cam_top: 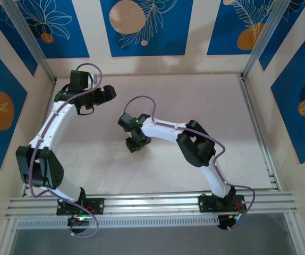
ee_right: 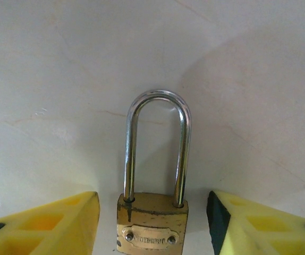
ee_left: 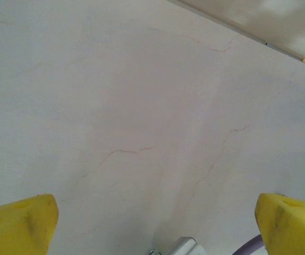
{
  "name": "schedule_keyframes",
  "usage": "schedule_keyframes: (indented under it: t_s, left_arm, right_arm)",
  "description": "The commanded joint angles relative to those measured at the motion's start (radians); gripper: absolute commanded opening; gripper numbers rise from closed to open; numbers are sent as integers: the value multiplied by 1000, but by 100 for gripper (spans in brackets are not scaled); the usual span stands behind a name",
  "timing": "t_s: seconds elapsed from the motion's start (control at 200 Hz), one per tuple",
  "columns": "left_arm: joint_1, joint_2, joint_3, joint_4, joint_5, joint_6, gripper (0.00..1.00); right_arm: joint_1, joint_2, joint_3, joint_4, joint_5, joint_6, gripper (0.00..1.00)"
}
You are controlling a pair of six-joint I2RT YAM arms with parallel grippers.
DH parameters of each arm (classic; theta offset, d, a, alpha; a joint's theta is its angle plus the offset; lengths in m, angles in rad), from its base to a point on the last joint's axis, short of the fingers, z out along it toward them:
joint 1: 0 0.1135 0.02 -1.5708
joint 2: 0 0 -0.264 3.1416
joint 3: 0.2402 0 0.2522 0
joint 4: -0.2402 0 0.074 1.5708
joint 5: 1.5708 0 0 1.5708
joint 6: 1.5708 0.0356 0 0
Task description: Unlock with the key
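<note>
The right gripper (ee_right: 152, 197) stands over a small padlock (ee_right: 152, 228), with 1 yellow finger (ee_right: 62, 223) on each side of the brass body; a gap shows on both sides, so the jaws are released and grasp nothing. The left gripper (cam_top: 107, 94) is well apart from the padlock, beyond it and to the left, with its 2 fingers spread wide over bare table. From above, the right wrist covers the padlock; where the key is relative to the padlock I cannot tell. The padlock lies on the table; its silver shackle (ee_right: 158, 101) points away from the gripper and both legs enter the body; a dark stain marks the left leg's hole. The table (cam_top: 205, 106) around the padlock is pale with thin cracks; blue panels (cam_top: 142, 26) with leaf drawings and orange circles stand beyond it.
</note>
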Motion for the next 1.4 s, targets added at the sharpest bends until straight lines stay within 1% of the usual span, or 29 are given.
schedule_keyframes:
  t_s: [0.0, 0.295, 0.495, 0.77, 0.91, 1.096, 1.211, 1.306, 1.396]
  left_arm:
    - [12, 18, -9, 8, 15, -13, 95]
    - [13, 26, -14, 15, 34, -23, 95]
    - [13, 41, -20, 27, 64, -38, 94]
    - [13, 38, -18, 26, 68, -39, 94]
    - [13, 36, -19, 29, 75, -43, 94]
    - [11, 20, -39, 53, 92, -60, 94]
    - [1, 20, -67, 97, 135, -98, 93]
    - [-24, 37, -69, 108, 175, -115, 92]
    - [-64, 52, -74, 118, 193, -125, 92]
  right_arm:
    - [-7, -39, -35, -23, -8, -2, 59]
    - [-37, -99, -121, -22, 12, -6, 60]
    - [-52, -106, -122, -24, 15, -6, 60]
    - [-50, -104, -112, -13, -33, -6, 60]
    - [-70, -159, -139, 1, -71, 8, 60]
    - [-163, -331, -238, 20, -115, 42, 59]
    - [-252, -424, -319, 7, -72, 55, 56]
    - [-345, -473, -389, -1, -42, 59, 50]
    - [-434, -499, -446, -4, -18, 72, 36]
